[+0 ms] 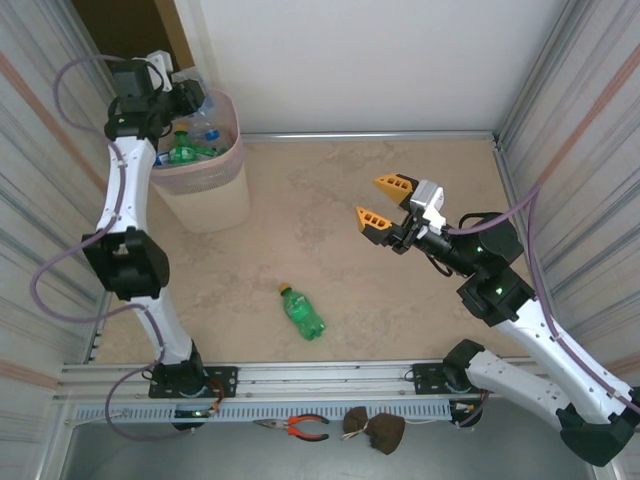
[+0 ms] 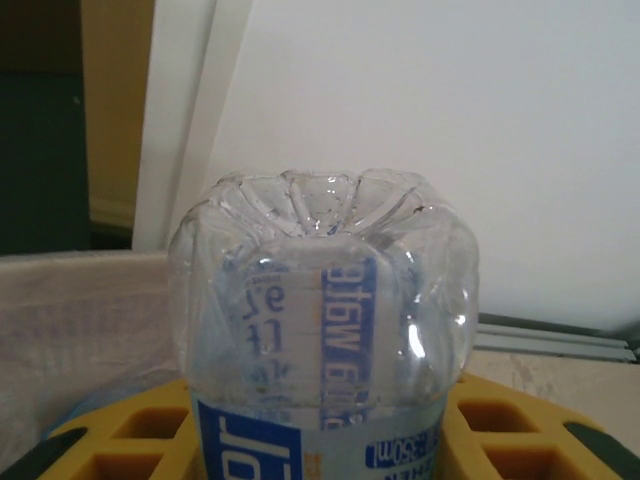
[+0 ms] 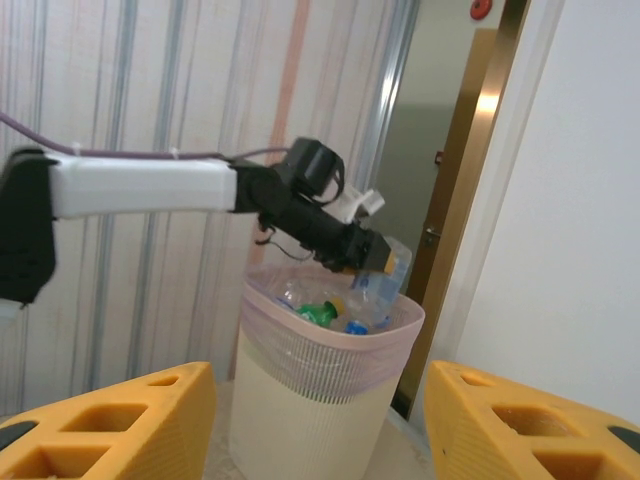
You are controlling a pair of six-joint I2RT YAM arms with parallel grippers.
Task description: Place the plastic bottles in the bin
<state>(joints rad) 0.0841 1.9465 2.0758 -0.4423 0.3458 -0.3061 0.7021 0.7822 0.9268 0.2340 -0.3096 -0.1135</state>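
In the upper left of the overhead view, the left gripper hung over the bin. Its yellow fingers were closed on a clear water bottle with a blue label, base pointing up. More bottles lay inside the bin, one of them green. At centre right, the right gripper hovered above the table, its orange fingers spread apart and holding nothing. A green bottle lay on its side low in the middle of the frame.
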